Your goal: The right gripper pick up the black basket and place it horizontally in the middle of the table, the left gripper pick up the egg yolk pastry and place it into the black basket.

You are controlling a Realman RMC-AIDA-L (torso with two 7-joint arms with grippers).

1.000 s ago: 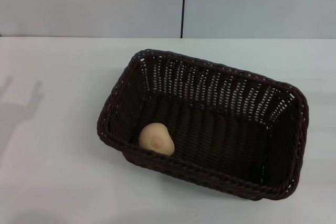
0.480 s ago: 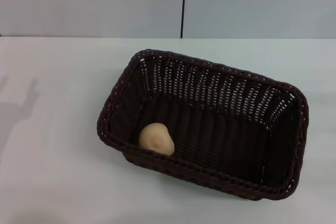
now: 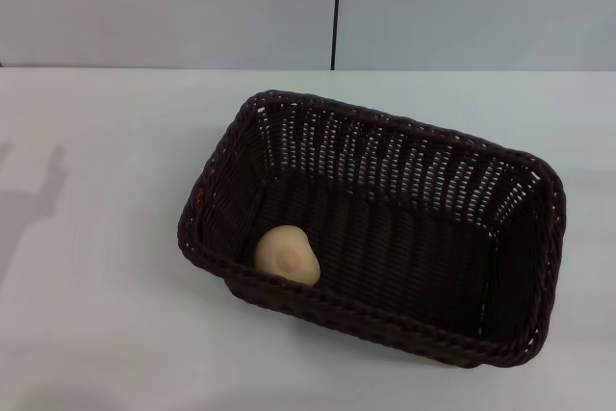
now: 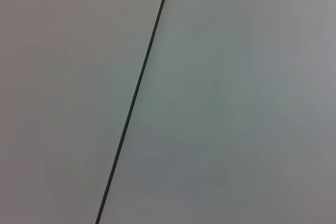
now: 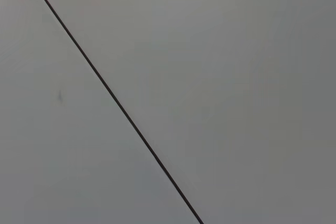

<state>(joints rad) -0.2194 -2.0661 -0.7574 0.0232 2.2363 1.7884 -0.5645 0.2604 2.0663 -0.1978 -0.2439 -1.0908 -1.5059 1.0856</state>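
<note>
The black basket (image 3: 385, 228) stands on the white table (image 3: 96, 315), a little right of the middle, its long side running across and slightly askew. The egg yolk pastry (image 3: 287, 255) lies inside it at the near left corner, its plain cream face showing. Neither gripper shows in the head view. A faint arm shadow (image 3: 29, 199) lies on the table at the far left. The left wrist view and the right wrist view show only a grey wall with a thin dark seam.
A grey wall (image 3: 173, 7) with a vertical dark seam (image 3: 335, 7) stands behind the table. The seam also shows in the left wrist view (image 4: 136, 87) and in the right wrist view (image 5: 113, 95).
The arm shadow at the table's far left has slid further left and faded. The basket and the pastry have not moved.
</note>
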